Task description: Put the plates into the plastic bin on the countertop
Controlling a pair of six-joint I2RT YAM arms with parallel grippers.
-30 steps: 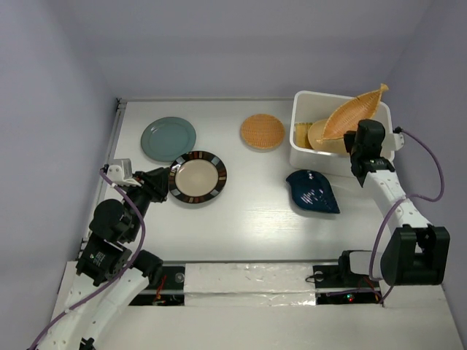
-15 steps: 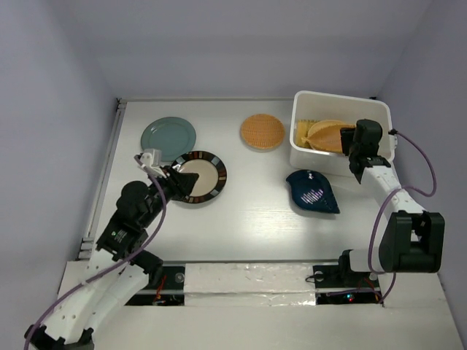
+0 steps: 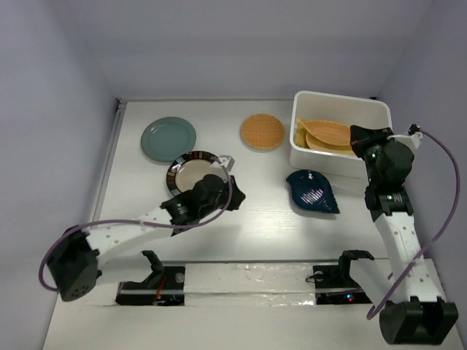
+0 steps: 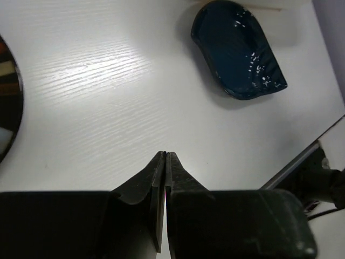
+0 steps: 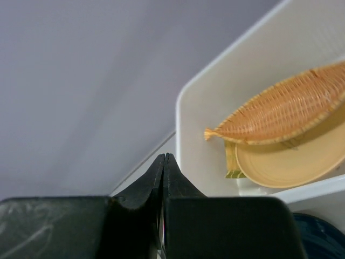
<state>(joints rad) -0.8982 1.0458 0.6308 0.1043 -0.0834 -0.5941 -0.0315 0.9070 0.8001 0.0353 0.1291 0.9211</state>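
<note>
White plastic bin (image 3: 303, 156) holds the woven leaf plate (image 3: 332, 133), while the teal plate (image 3: 168, 138) and others lie out on the countertop (image 3: 255, 219) — yet left gripper (image 4: 165, 157) and right gripper (image 5: 164, 157) are both pressed together, empty, so reaching the dark blue plate (image 3: 312, 191) unopened risks merely shoving it aside.

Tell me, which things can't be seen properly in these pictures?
- Dark-rimmed cream plate: top view, near part under the left arm; left wrist view, cut off by the left edge.
- Plastic bin: top and right wrist views, the leaf-shaped plate covers the plates beneath, so no count.
- Dark blue plate: right wrist view, only a sliver at the bottom edge.
</note>
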